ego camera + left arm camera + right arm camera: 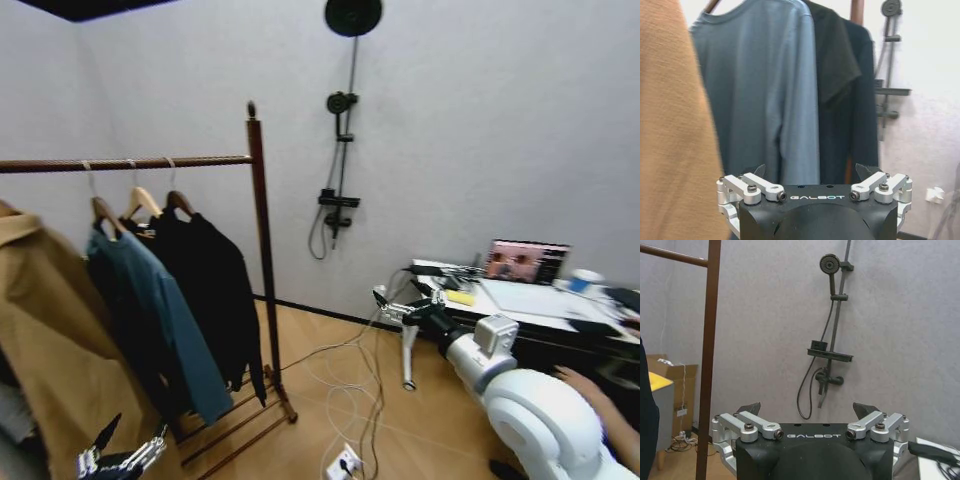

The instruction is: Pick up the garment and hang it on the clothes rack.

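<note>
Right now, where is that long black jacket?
In the head view the black jacket hangs on the clothes rack at left, nearest its right upright, just beside the teal-blue jacket.

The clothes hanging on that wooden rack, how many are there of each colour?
Tan coat: 1
Teal-blue jacket: 1
Black jacket: 1
Black short-sleeved top: 1
Grey garment: 1
Total: at least 5 garments, all hanging from the rail of the clothes rack.
</note>
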`<state>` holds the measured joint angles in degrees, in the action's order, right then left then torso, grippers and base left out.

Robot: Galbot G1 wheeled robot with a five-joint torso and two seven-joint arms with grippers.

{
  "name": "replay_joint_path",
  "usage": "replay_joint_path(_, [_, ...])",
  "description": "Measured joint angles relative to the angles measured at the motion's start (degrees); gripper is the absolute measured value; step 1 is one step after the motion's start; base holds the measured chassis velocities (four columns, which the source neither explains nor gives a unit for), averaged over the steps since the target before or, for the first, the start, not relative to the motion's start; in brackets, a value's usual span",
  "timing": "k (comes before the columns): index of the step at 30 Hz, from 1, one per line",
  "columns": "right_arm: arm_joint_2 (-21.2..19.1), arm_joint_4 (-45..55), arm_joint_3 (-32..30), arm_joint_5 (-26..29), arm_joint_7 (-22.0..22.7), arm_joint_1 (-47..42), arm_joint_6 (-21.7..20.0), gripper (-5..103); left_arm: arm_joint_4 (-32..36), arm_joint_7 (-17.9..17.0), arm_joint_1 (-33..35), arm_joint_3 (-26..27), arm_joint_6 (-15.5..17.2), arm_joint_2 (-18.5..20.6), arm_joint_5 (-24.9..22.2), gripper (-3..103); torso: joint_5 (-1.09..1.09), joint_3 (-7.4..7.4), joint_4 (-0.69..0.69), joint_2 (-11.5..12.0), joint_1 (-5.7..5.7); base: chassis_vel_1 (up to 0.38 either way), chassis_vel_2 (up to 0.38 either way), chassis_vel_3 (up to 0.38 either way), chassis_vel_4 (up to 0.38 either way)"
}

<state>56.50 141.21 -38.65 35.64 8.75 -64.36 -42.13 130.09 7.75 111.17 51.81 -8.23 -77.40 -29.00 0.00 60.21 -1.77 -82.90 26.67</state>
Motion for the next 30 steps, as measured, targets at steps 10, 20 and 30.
replay_joint_path(10, [1.4, -0.2, 1.7, -1.7, -0.1, 0.1, 0.0, 100, 0.0, 0.0, 0.0, 0.0, 0.0, 0.0, 0.0, 100, 0.01, 0.00, 0.03, 0.0, 0.00, 0.096, -0.164, -0.157, 0.096])
replay_joint_path(20, [2.7, -0.7, 2.2, -2.7, -0.2, 0.2, 0.0, 100, 0.0, 0.0, 0.0, 0.0, 0.0, 0.0, 0.0, 100, -0.01, 0.00, 0.03, 0.0, 0.00, 0.140, -0.176, -0.165, 0.135])
replay_joint_path(30, [4.2, 0.3, 1.2, -3.0, -0.5, -0.9, 0.0, 100, 0.0, 0.0, 0.0, 0.0, 0.0, 0.0, 0.0, 100, -0.05, 0.00, 0.03, 0.0, 0.00, 0.075, -0.220, -0.206, 0.086])
